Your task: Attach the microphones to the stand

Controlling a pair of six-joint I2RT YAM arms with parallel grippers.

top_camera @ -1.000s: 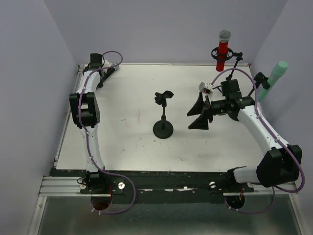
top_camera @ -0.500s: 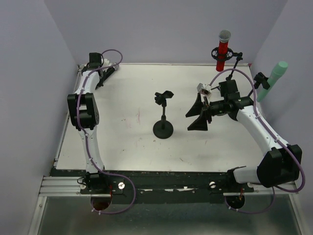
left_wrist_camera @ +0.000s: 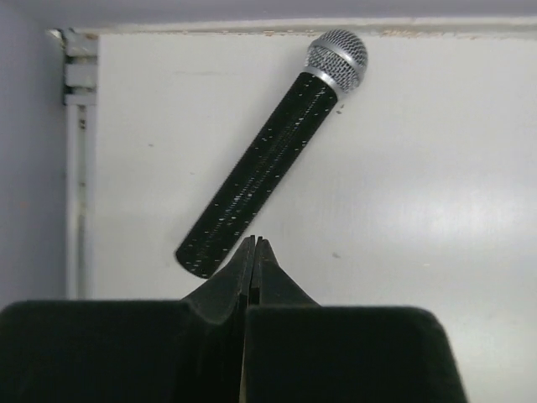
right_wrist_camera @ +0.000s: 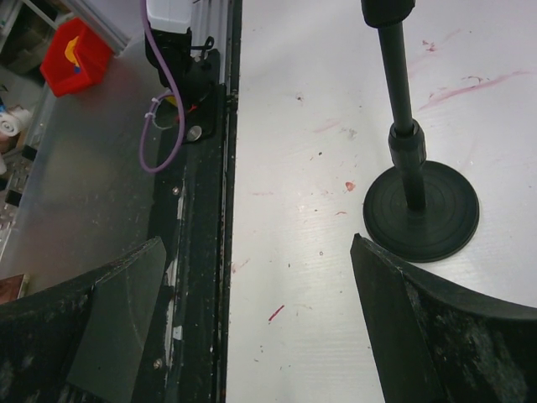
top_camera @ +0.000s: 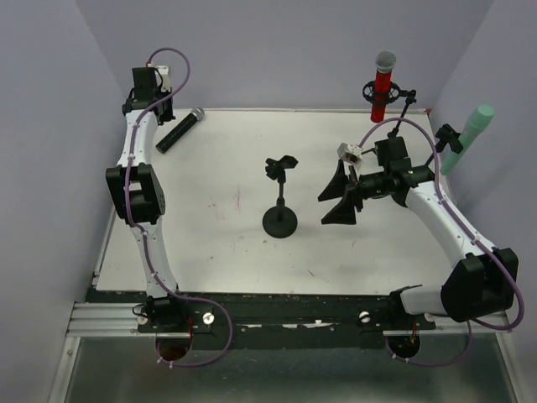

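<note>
The black microphone (top_camera: 179, 132) (left_wrist_camera: 273, 155) with a silver mesh head lies flat on the table at the far left corner. My left gripper (left_wrist_camera: 254, 243) hovers above its tail end, shut with nothing between the fingers. The stand (top_camera: 279, 220) (right_wrist_camera: 419, 210) is upright mid-table, and its top clip (top_camera: 281, 165) is empty. Just right of the stand, my right gripper (top_camera: 340, 195) (right_wrist_camera: 256, 243) is wide open and empty. The red microphone (top_camera: 383, 84) sits upright in a holder at the back right. The mint-green microphone (top_camera: 470, 138) sits tilted in a holder at the right edge.
The table's left metal rail (left_wrist_camera: 75, 168) runs close beside the black microphone. The black front rail (right_wrist_camera: 222, 126) with the arm bases borders the near side. A red bin (right_wrist_camera: 71, 54) sits off the table. Walls enclose the back and both sides.
My left gripper has closed fully and lifted up and back off the black microphone, which stays lying on the table, now uncovered. The right arm has hardly moved.
</note>
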